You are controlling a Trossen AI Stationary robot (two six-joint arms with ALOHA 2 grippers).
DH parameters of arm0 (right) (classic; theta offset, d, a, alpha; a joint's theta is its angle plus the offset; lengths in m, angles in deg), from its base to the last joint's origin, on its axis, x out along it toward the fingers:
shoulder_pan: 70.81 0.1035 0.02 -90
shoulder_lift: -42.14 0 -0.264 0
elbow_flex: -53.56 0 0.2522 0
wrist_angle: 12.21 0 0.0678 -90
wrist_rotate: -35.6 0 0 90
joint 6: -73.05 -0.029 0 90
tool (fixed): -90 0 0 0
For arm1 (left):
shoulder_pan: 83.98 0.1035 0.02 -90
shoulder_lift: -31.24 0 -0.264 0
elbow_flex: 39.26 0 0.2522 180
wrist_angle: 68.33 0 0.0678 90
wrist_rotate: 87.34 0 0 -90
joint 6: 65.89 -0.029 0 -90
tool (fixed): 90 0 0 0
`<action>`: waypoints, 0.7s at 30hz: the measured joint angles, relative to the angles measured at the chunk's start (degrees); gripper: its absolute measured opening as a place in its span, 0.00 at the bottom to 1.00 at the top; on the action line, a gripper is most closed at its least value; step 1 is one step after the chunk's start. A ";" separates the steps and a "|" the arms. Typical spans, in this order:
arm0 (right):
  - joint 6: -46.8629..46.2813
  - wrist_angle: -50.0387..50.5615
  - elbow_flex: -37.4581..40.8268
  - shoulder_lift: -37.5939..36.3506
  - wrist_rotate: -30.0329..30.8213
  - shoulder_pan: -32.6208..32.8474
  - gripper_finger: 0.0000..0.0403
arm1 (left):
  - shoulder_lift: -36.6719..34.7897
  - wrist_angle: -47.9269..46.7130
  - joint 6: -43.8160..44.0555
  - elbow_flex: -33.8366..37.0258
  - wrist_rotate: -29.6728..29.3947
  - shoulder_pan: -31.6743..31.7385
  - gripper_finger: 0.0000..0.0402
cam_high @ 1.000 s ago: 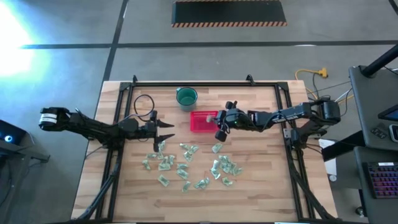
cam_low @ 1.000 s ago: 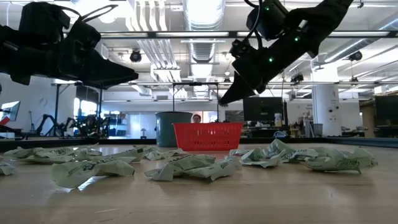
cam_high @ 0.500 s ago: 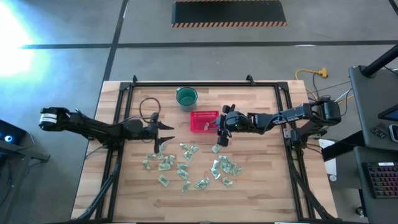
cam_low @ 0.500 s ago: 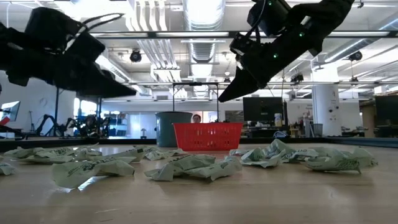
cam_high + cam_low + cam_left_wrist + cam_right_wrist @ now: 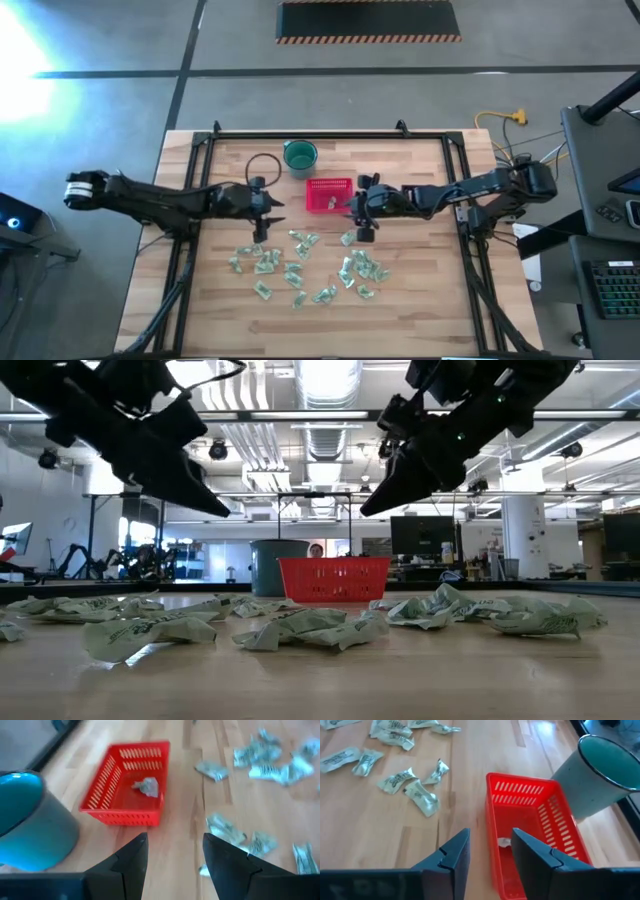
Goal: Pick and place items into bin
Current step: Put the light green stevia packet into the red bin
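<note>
The red mesh basket (image 5: 330, 195) stands mid-table, with one pale wrapped piece (image 5: 146, 786) lying on its floor (image 5: 505, 842). Several green-and-white wrapped pieces (image 5: 300, 262) lie scattered on the wood nearer the near edge (image 5: 300, 628). My left gripper (image 5: 267, 214) hovers open just left of the basket, above the table (image 5: 175, 851) (image 5: 218, 508). My right gripper (image 5: 361, 222) hovers open at the basket's right near corner, also off the table (image 5: 490, 847) (image 5: 372, 508). Both are empty.
A round dark green cup (image 5: 299, 155) stands just beyond the basket's far left corner (image 5: 30, 822) (image 5: 600, 775). A black cable loop (image 5: 262, 166) lies left of the cup. Bare wood stretches along the table's left and right sides (image 5: 430, 260).
My left gripper has come down a little and has tipped its fingers further downward. My right gripper has shifted slightly toward the near edge beside the basket. The left stays open, and the right has opened from nearly shut. One piece has gone from my right gripper into the basket; the other pieces and the basket have not moved.
</note>
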 joint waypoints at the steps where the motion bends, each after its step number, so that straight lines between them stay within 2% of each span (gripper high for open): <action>1: -0.05 0.41 0.19 -0.39 -0.56 -0.02 0.32 | 0.72 -1.02 -0.33 -0.22 1.17 0.00 0.43; 3: -0.06 1.06 0.52 -1.33 -1.64 -0.02 0.31 | 2.86 -0.96 -0.48 -0.26 3.06 0.00 0.43; 8: -0.13 1.17 1.71 -3.78 -2.70 0.00 0.28 | 10.09 0.90 -0.45 0.19 3.38 -0.04 0.43; 15: -1.10 1.15 3.52 -7.17 -2.70 0.00 0.25 | 20.18 11.21 -0.50 -0.81 6.77 -0.20 0.43; 21: -1.36 1.02 5.81 -9.70 -2.68 0.00 0.23 | 25.32 15.27 0.00 -0.77 9.39 -0.75 0.43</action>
